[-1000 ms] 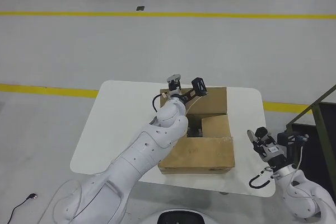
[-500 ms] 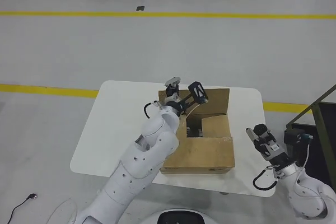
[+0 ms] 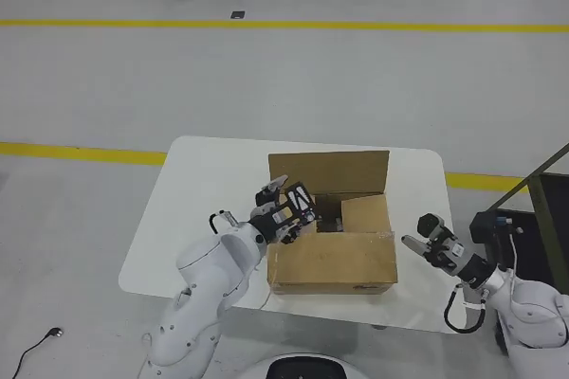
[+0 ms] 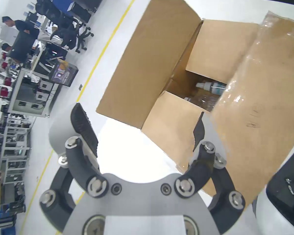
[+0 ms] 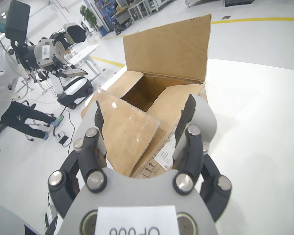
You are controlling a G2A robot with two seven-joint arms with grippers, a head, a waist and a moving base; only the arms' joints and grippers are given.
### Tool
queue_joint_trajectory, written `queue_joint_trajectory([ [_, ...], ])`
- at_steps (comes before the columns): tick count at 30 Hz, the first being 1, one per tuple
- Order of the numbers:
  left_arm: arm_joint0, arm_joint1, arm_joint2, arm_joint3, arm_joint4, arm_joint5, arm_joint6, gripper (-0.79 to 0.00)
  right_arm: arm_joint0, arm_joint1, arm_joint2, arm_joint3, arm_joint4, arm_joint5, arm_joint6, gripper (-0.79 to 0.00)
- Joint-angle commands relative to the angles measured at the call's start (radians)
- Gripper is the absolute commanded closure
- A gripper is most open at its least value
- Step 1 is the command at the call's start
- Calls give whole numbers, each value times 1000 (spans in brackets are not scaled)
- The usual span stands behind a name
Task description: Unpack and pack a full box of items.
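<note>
Top view: the left gripper (image 3: 286,202) has drawn back from the raised far flap (image 3: 329,171), where it was a second ago. It now sits at the left edge of the cardboard box (image 3: 334,284) at frame centre, its claw released and empty. The right gripper (image 3: 425,237), at the right of the frame, is also released. It has edged a little toward the box's right wall but hangs clear of it over the white table (image 3: 209,189). The box has not shifted: the far flap stands upright, the near flap (image 3: 313,251) lies folded flat over the opening, and a short flap (image 3: 366,212) on the right is tipped inward. The left wrist view looks down through the gap between the flaps and shows a small white-capped bottle (image 4: 210,88) lying inside, plus glossy clear tape (image 4: 272,57) across the near flap. The right wrist view shows the opening as a dark hollow, a printed label (image 5: 165,160) on the box's side wall, and the left gripper farther off in the frame's upper left.
</note>
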Motion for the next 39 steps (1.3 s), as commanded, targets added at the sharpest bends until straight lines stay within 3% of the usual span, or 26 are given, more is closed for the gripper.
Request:
queue_joint_trajectory([
  [1, 13, 3, -7, -12, -19, -10, 14, -785, 6, 3, 3, 8, -6, -4, -1, -785],
  [9, 13, 3, -7, -12, -19, -10, 14, -785, -39, -4, 28, -20, -117, 156, -171, -785],
  [14, 21, 4, -3, 12, -44, -19, 17, -785, -67, -8, 11, -28, -161, 171, -234, -785],
  [17, -3, 4, -10, 55, -120, -65, -39, -785, -71, -7, 9, -18, -185, 170, -251, -785],
  [28, -129, 10, -115, 228, -621, -94, -488, -785, -85, -6, 2, 14, -204, 155, -297, -785],
  [32, -152, 26, -115, 257, -748, -42, -542, -785, -81, -5, -6, 27, -206, 150, -300, -785],
  [39, -159, 38, -101, 241, -720, -53, -531, -785, -74, -3, -16, 39, -210, 147, -301, -785],
])
